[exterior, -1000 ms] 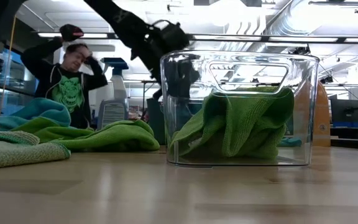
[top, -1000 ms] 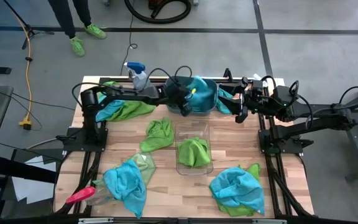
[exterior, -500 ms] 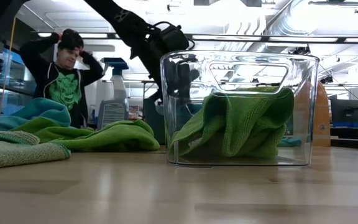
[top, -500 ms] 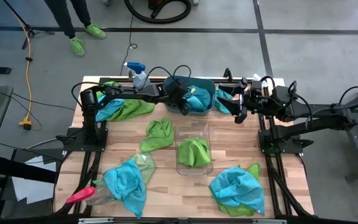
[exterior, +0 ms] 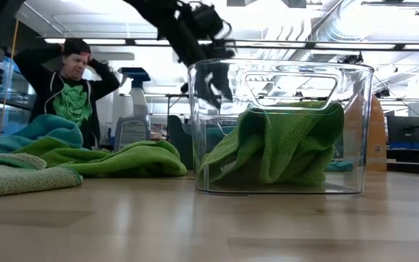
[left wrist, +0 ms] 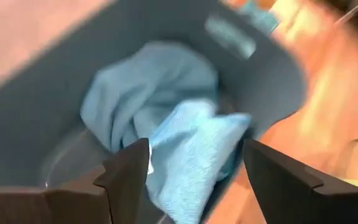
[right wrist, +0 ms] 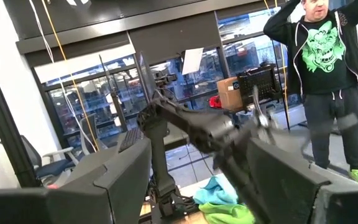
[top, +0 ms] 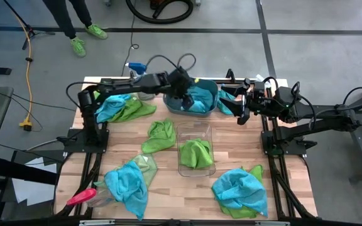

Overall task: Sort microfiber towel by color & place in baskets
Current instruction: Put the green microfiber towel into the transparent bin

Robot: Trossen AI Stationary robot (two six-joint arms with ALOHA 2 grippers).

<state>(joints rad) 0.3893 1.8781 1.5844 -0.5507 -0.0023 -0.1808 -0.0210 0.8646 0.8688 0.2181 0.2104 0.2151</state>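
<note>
"Where's the left gripper (top: 182,88) now?"

"Right over the teal tub (top: 211,107) at the back of the table. Its fingers are spread wide and they hold nothing. A blue towel (left wrist: 166,134) lies in the tub under them."

"So that one is done?"

"I think so. Blue goes in the tub, and one green towel (top: 197,152) sits in the clear bin (top: 195,130) in the middle."

"What about the other arm?"

"The right gripper (top: 242,103) waits by the back right edge. Its fingers are apart and empty too."

"What's left to sort?"

"Lots. A green towel (top: 160,135) lies just beside the clear bin. A blue and green heap (top: 119,108) is at the back left. More blue ones lie near the front, one on the left (top: 128,184) and one on the right (top: 239,191)."

"So what next?"

"I guess the left arm needs to lift clear of the tub, go to a loose towel, and pinch just one, not two stuck together."
</note>
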